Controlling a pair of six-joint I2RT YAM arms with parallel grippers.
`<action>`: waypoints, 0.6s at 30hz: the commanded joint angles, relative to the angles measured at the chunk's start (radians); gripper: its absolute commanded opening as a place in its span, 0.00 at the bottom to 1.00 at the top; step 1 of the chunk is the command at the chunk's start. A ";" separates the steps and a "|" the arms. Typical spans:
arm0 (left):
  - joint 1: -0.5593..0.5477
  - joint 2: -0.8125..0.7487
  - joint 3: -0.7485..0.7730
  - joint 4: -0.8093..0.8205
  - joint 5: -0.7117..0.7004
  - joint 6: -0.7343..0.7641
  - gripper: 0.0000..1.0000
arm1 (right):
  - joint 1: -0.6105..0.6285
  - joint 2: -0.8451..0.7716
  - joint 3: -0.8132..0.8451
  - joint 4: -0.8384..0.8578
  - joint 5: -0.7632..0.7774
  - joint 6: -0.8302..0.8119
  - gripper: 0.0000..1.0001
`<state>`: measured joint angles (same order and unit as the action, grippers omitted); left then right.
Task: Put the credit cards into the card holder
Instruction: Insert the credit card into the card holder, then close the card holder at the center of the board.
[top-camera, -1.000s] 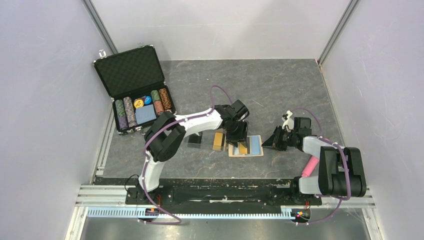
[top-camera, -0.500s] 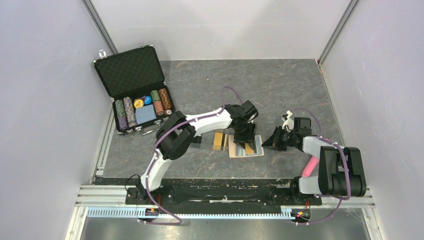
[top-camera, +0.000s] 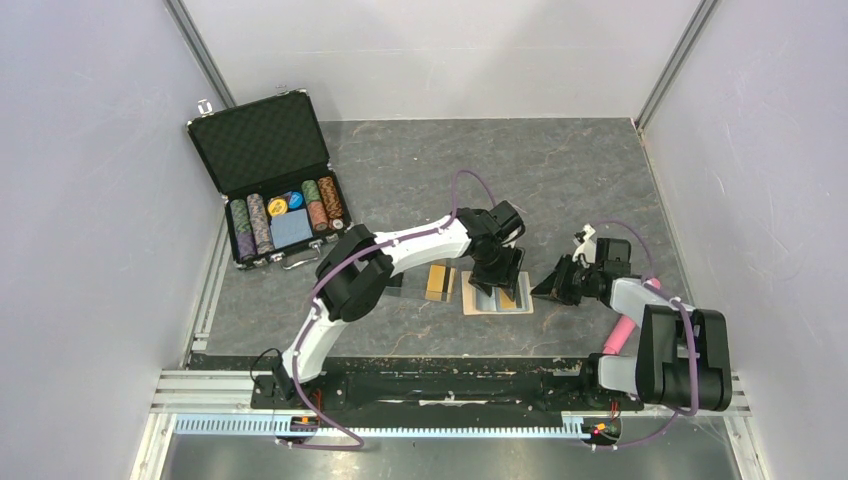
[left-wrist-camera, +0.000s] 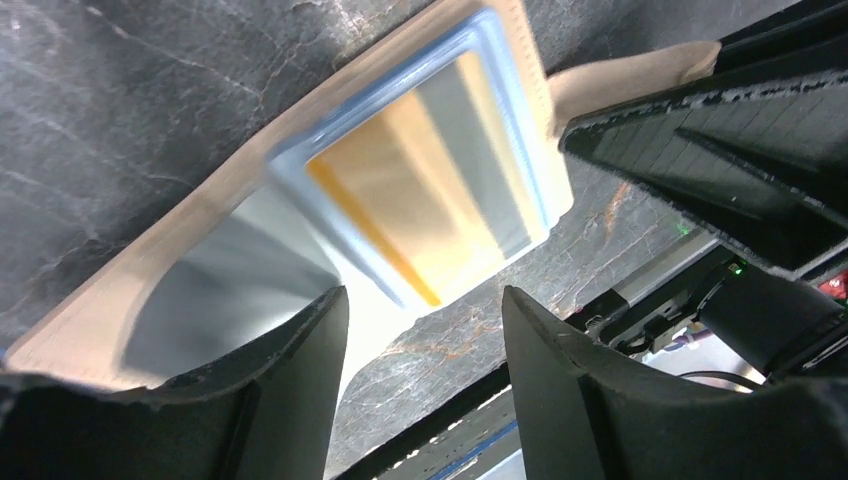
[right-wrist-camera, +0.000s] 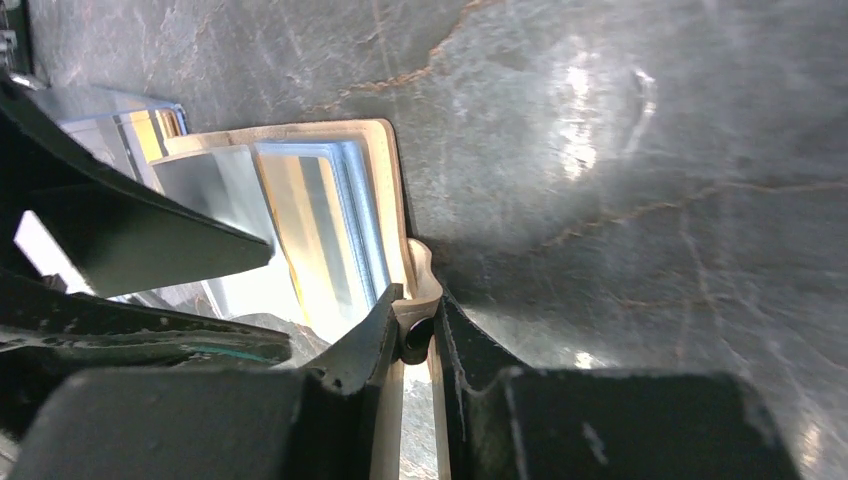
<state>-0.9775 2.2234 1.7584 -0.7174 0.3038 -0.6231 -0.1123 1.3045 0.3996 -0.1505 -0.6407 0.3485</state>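
holder (top-camera: 495, 306) open flat by near edge | left gripper (top-camera: 497, 284) spread, hovering just over it | right gripper (right-wrist-camera: 416, 310) pinching its tab

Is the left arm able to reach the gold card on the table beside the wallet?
Probably yes: the left tool hangs open over the card holder, and the gold card lies under clear plastic just beside it.
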 joint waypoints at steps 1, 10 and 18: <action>0.001 -0.107 -0.006 -0.009 -0.074 0.055 0.67 | -0.046 -0.038 -0.019 -0.064 0.092 -0.028 0.00; 0.084 -0.159 -0.144 0.074 -0.067 0.011 0.72 | -0.089 -0.040 -0.022 -0.087 0.069 -0.054 0.00; 0.129 -0.171 -0.241 0.063 -0.110 -0.012 0.73 | -0.089 -0.026 -0.026 -0.081 0.048 -0.061 0.00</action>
<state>-0.8536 2.0960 1.5517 -0.6712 0.2134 -0.6201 -0.1963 1.2625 0.3950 -0.2089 -0.6178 0.3206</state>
